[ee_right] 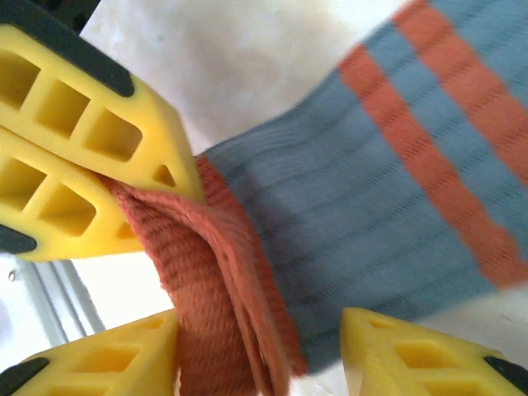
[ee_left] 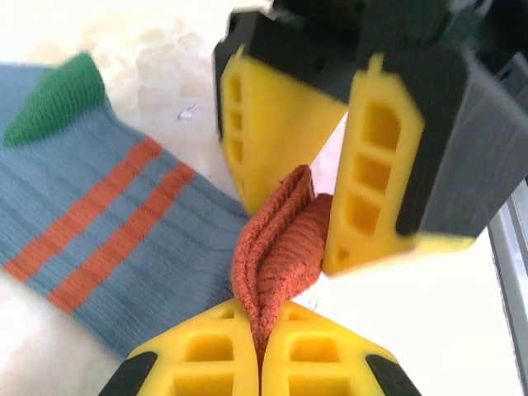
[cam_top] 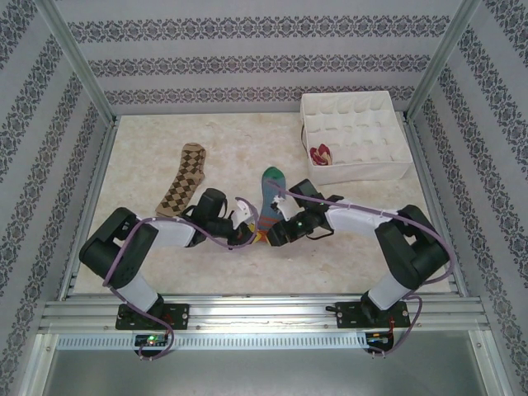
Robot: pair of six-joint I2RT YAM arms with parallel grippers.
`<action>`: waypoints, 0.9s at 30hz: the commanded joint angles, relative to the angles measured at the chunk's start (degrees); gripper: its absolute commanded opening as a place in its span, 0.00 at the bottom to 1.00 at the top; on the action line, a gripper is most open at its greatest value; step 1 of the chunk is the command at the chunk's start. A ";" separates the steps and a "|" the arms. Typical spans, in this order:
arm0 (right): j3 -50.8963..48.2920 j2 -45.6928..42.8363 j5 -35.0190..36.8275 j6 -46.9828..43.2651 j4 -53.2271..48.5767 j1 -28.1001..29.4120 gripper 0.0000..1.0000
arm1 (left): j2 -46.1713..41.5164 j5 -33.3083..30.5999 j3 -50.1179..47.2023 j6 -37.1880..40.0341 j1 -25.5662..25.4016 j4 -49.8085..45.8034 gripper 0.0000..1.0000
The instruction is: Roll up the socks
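The striped sock [cam_top: 271, 191] lies flat mid-table, blue with orange bands [ee_left: 124, 239] and a green patch [ee_left: 58, 99]. Its orange cuff [ee_left: 276, 247] is bunched into an upright fold at the near end. My left gripper [ee_left: 262, 346] is shut on that cuff, jaws pressed together over the fabric. My right gripper [ee_right: 260, 355] is open, its fingers [ee_right: 412, 346] straddling the same cuff [ee_right: 206, 280] from the opposite side. Both grippers meet at the sock's near end, left [cam_top: 250, 221] and right [cam_top: 274, 233]. The brown argyle sock [cam_top: 183, 180] lies flat to the left.
A white divided fabric box [cam_top: 360, 174] stands at the back right, with a peach and dark red sock [cam_top: 320, 153] rolled in one of its left cells. Metal frame rails and patterned walls border the table on all sides.
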 commanded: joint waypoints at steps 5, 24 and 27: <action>-2.60 -2.55 6.57 3.73 5.31 0.73 0.48 | 3.07 -2.92 4.72 -8.35 -0.73 -11.23 0.00; 3.97 7.35 22.40 7.98 -4.32 4.88 0.29 | 6.27 -8.34 6.70 -11.98 -1.53 -11.98 0.13; 5.30 10.48 24.16 10.54 -7.96 4.50 0.29 | 3.76 -9.43 5.64 -8.81 -1.53 -11.77 0.22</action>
